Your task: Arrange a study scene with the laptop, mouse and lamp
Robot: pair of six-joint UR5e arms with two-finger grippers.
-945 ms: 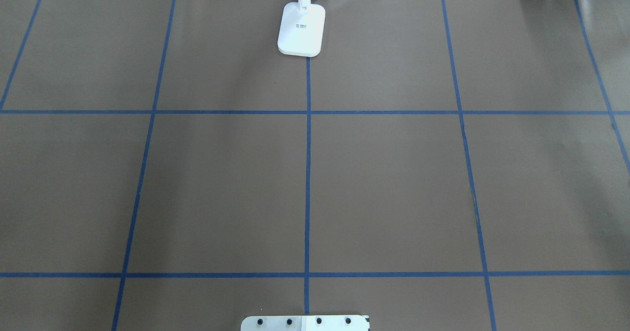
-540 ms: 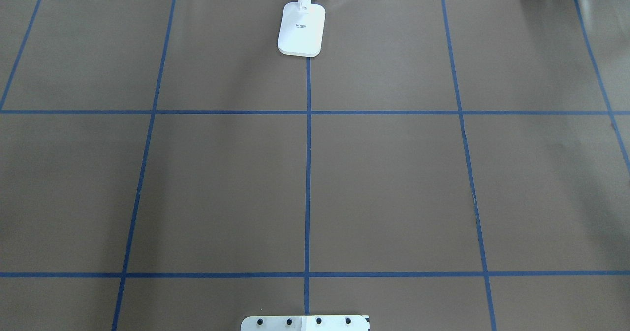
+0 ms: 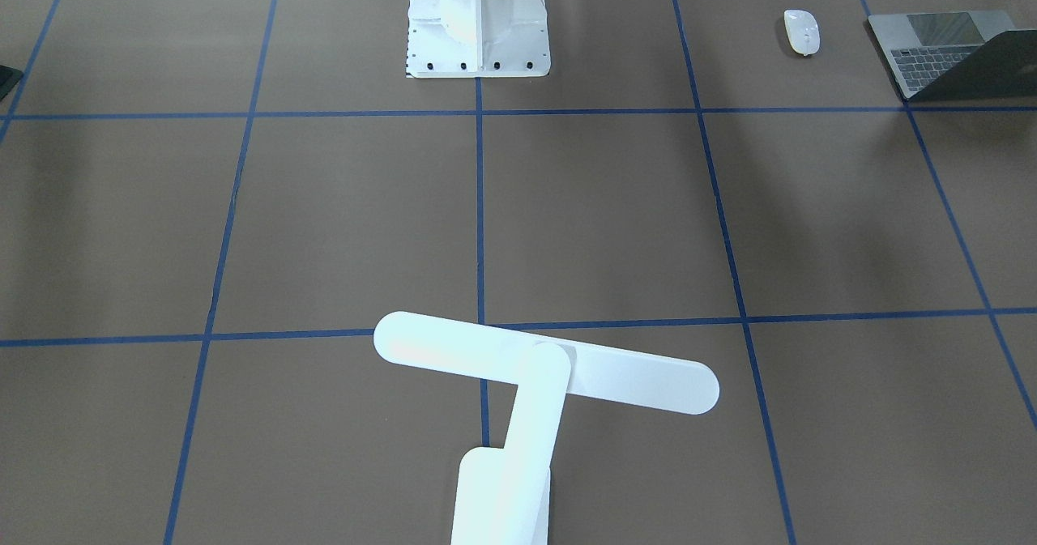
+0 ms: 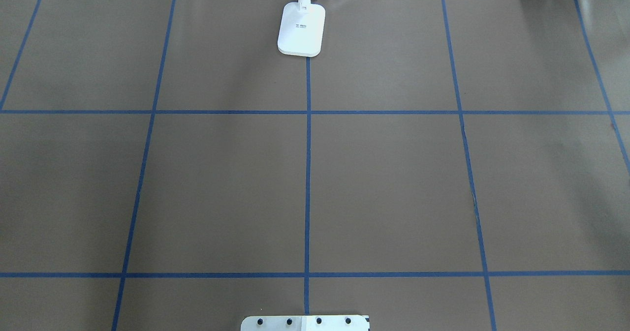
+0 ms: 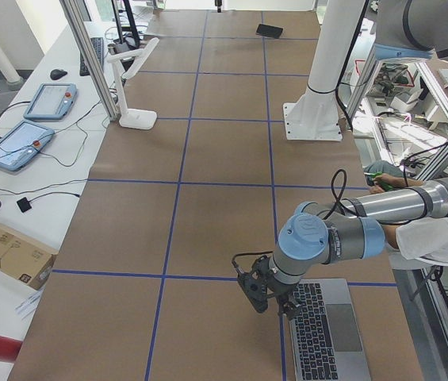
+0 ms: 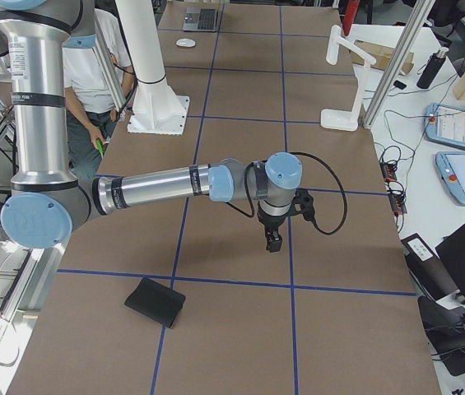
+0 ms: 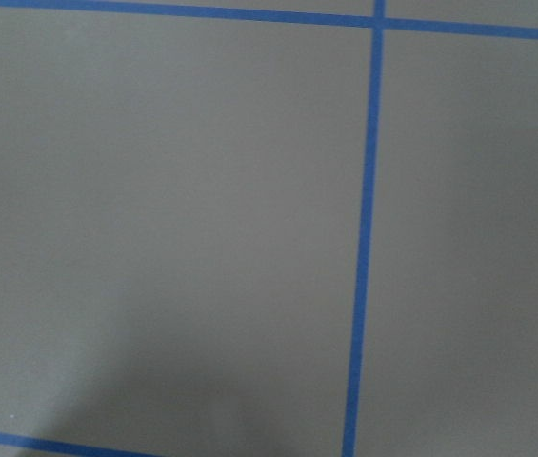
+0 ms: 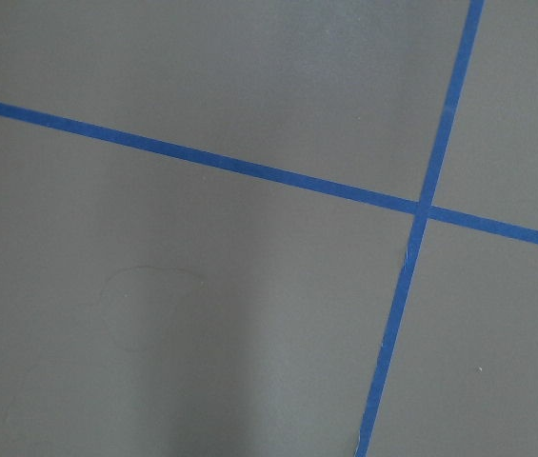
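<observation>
White lamp (image 3: 541, 379) stands across the table from the pedestal (image 3: 478, 23); the mouse (image 3: 801, 31) lies to the pedestal's left, with the open laptop (image 3: 932, 61) further left. The left gripper (image 5: 257, 290) hangs beside the laptop and the right gripper (image 6: 273, 241) on the pedestal's other side. I cannot tell whether either gripper's fingers are spread or clenched.

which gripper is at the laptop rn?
The left gripper: it hangs right beside the laptop, at its keyboard end. The right gripper hangs far from it, near the black pad.
</observation>
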